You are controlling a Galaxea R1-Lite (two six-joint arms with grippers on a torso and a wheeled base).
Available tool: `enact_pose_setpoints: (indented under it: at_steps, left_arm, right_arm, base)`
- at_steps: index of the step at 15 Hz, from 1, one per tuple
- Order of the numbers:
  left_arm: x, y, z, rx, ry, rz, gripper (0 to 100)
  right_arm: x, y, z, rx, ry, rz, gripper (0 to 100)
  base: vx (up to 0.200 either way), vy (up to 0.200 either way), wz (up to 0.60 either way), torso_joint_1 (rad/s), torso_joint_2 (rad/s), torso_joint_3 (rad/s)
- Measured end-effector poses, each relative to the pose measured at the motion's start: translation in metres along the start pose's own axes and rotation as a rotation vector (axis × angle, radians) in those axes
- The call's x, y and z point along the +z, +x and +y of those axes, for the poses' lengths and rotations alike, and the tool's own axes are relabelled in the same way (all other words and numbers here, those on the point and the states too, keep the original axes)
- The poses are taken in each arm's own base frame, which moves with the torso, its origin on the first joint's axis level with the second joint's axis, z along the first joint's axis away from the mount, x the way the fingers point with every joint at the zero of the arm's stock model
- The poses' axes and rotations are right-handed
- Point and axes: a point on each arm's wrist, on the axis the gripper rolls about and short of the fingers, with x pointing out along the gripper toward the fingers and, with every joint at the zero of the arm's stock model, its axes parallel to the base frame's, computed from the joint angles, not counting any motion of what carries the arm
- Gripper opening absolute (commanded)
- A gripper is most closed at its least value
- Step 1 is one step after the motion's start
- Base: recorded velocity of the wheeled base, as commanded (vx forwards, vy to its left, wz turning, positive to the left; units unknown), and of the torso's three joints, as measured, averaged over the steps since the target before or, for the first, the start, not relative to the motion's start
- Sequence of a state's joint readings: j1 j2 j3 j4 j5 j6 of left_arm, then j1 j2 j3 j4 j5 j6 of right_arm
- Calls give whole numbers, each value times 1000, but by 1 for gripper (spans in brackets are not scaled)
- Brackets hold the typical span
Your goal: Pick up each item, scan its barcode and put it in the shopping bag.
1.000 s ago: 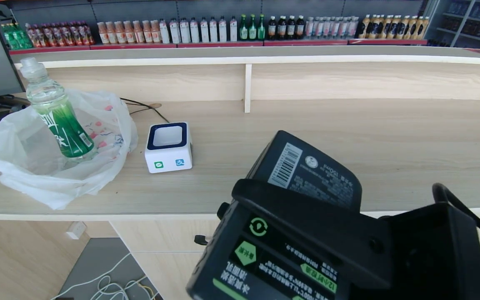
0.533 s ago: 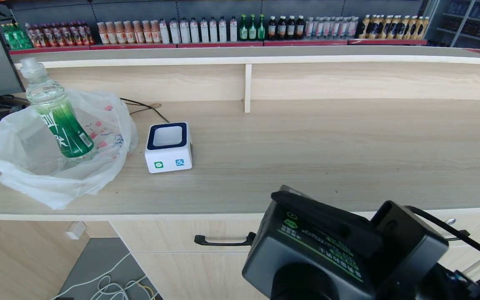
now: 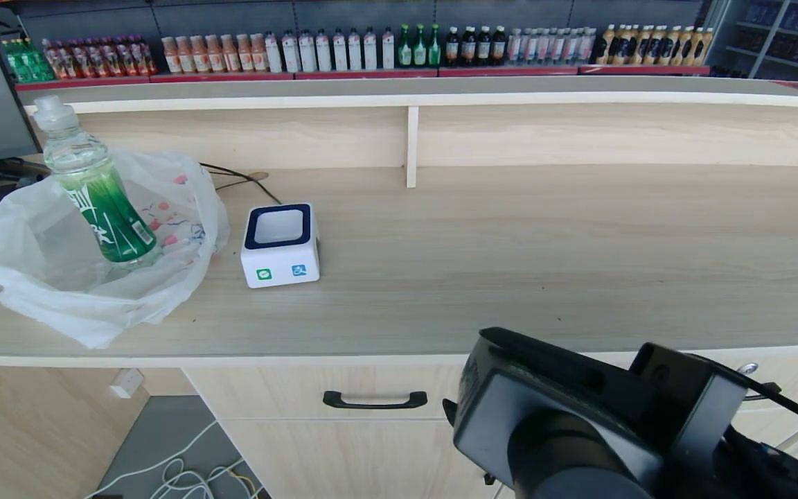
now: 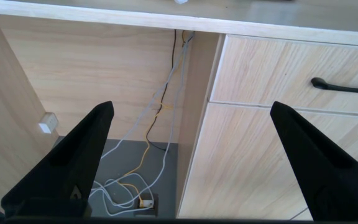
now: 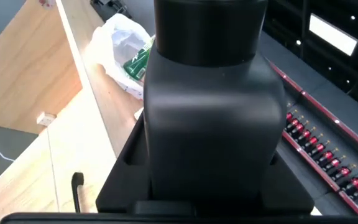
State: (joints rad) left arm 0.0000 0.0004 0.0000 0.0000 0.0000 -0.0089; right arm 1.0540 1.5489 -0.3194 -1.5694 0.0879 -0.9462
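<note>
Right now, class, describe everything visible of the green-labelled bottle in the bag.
The clear plastic bottle with a green label has a pale cap and a small white panel on the label. It stands tilted, cap toward the robot's left, inside the open translucent white plastic bag, base on the bag's film. Nothing else touches it.

Black container cut off at bottom edge; shelf bottles too small to tell.

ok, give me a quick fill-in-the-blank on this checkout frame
1. The shopping bag holds one green-labelled ____.
2. The scanner sits on the counter on the bag's ____ side, by the robot's own sides.
3. The left gripper has its fingers ____.
Missing words: bottle; right; open.
</note>
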Motion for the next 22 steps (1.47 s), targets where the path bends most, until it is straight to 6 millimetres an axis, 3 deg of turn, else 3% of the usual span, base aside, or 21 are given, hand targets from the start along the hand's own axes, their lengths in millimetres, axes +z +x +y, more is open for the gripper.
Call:
enact_pose_setpoints:
  at_steps: [3, 5, 8, 16, 22]
  left_arm:
    - [0, 0, 0, 0, 0, 0, 100]
    - [0, 0, 0, 0, 0, 0, 100]
    - [0, 0, 0, 0, 0, 0, 100]
    - [0, 0, 0, 0, 5, 0, 100]
    - [0, 0, 0, -2, 10, 0, 100]
  right_arm:
    - [-1, 1, -1, -7, 151, 8, 0]
    - [0, 12, -8, -40, 212, 25, 0]
    - [6, 34, -29, -200, 541, 29, 0]
    - [-56, 21, -46, -401, 752, 225, 0]
    - [-70, 22, -59, -593, 811, 259, 0]
  base:
    - [0, 0, 0, 0, 0, 0]
    - [0, 0, 0, 0, 0, 0]
    - [0, 0, 0, 0, 0, 0]
    - [0, 0, 0, 0, 0, 0]
    - [0, 0, 0, 0, 0, 0]
